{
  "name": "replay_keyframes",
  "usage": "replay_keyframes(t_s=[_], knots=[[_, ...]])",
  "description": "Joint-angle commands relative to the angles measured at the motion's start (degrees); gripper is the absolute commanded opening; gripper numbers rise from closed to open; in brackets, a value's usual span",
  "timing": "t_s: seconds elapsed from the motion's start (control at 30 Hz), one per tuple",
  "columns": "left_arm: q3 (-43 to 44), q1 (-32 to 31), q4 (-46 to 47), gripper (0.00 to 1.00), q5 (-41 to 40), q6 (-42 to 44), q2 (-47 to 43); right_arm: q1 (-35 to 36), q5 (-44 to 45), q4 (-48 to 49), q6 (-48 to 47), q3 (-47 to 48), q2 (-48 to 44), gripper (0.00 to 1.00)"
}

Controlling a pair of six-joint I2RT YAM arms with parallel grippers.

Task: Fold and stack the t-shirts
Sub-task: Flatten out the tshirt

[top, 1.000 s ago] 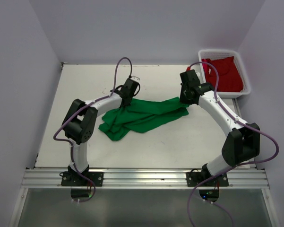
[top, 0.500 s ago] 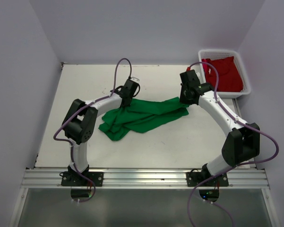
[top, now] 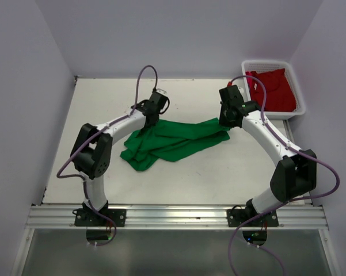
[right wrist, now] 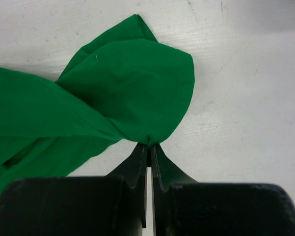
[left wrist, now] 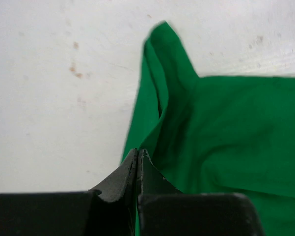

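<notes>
Grips the green t-shirt at 2 ends with left tool and right tool clamped on cloth. Likely for spreading it flat on the tabletop before folding.

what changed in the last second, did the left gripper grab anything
The left gripper closed on the left edge of the green t-shirt, and its wrist rose slightly. The right gripper stays shut on the shirt's other end; the red t-shirt stays in the basket.

The green t-shirt is matt cloth; table scuffed.
</notes>
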Motion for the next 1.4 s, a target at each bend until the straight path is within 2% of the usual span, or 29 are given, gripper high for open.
replay_keyframes(t_s=[0.0, 0.27, 0.37, 0.57, 0.67, 0.73, 0.83, 0.93, 1.03, 1.07, 1.1, 1.17, 1.3, 1.37], knots=[[8.8, -0.2, -5.0, 0.00, -9.6, 0.3, -8.9, -0.1, 2.1, 0.4, -0.6, 1.1, -2.0, 0.00], [25.8, -0.2, -15.0, 0.00, -17.1, 0.6, -20.2, -0.2, 2.2, 0.0, -1.3, 3.5, -7.5, 0.00], [28.4, -0.3, -17.4, 0.00, -19.5, -0.2, -24.6, -0.2, 1.1, -0.1, -2.3, 5.2, -11.5, 0.00], [29.8, -0.3, -16.0, 0.00, -20.5, 0.6, -35.5, -0.1, 0.2, 1.2, -5.1, 8.6, -20.2, 0.00], [29.6, -0.4, -14.0, 0.00, -16.9, 0.4, -41.2, -0.1, 0.4, 2.4, -6.3, 9.9, -24.8, 0.00], [28.6, -0.4, -12.5, 0.00, -11.7, 0.3, -46.3, -0.1, -2.1, 4.2, -8.4, 9.0, -29.6, 0.00], [25.3, -0.4, -9.2, 0.00, -5.0, 0.4, -54.5, -0.1, -4.1, 11.8, -11.0, 5.8, -38.2, 0.00], [25.3, -0.2, -9.4, 0.00, -1.0, 0.4, -56.9, -0.1, -4.3, 13.6, -13.7, 5.8, -43.1, 0.00], [23.2, 2.0, -7.3, 0.00, 7.6, 2.2, -59.1, -0.1, -3.6, 14.0, -16.2, 7.0, -44.2, 0.00], [22.7, 3.7, -5.8, 0.00, 12.9, 3.6, -59.1, -0.1, -2.3, 14.0, -16.6, 7.3, -44.0, 0.00], [22.5, 8.2, -5.1, 0.00, 16.3, 4.2, -58.7, -0.1, -1.8, 13.5, -17.7, 8.4, -43.5, 0.00], [22.3, 11.2, -2.3, 0.00, 20.5, 3.8, -58.6, -0.1, -1.5, 12.0, -18.2, 9.6, -41.8, 0.00], [26.3, 12.3, -1.2, 0.00, 20.2, 6.0, -56.4, -0.1, -1.1, 11.4, -19.5, 11.2, -38.7, 0.00], [29.5, 12.4, -2.1, 0.00, 22.6, 6.6, -55.4, -0.1, -1.3, 11.5, -19.9, 12.3, -37.0, 0.00]])
